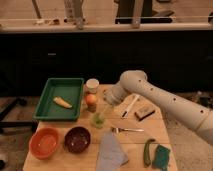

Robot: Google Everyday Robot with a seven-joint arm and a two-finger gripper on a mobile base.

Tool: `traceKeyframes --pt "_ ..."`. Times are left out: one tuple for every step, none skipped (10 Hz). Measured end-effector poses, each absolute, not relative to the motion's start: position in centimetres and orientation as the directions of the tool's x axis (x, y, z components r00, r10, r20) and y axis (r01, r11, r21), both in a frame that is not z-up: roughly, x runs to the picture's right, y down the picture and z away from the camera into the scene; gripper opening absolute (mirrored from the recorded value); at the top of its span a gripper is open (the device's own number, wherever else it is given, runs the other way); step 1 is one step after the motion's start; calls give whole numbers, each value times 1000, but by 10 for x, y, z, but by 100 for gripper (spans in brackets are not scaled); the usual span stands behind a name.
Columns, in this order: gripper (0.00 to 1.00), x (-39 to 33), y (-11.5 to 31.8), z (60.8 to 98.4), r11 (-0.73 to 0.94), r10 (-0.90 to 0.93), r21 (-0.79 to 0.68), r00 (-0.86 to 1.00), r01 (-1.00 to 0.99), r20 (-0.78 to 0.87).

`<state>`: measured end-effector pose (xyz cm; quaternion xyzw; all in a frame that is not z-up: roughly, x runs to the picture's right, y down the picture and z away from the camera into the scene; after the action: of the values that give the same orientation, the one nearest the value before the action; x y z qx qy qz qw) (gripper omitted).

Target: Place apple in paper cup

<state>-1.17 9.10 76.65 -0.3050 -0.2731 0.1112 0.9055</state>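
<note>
The apple, small and orange-red, sits left of the table's middle, apparently on a short dark thing. The paper cup, pale cream, stands just behind it by the green tray. My gripper hangs from the white arm that reaches in from the right. It is just right of the apple and above the small green cup. It holds nothing that I can see. The dark lumpy cluster is hidden behind the gripper.
A green tray at the left holds an elongated yellow item. An orange bowl and a dark bowl stand in front. A fork, grey cloth, brown block, green vegetable and teal sponge lie to the right.
</note>
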Motion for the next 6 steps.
traceKeyframes --pt "80 -10 91 766 789 369 -613 826 -37 426" --pt "80 -9 91 767 789 370 -613 826 -38 425" --pt "80 -10 91 766 789 369 -613 826 -36 426" --pt "80 -12 91 766 790 367 -613 826 -33 428" --pt "80 -12 91 766 790 367 -613 826 -34 428" --pt "80 -12 91 766 790 367 -613 826 -34 428"
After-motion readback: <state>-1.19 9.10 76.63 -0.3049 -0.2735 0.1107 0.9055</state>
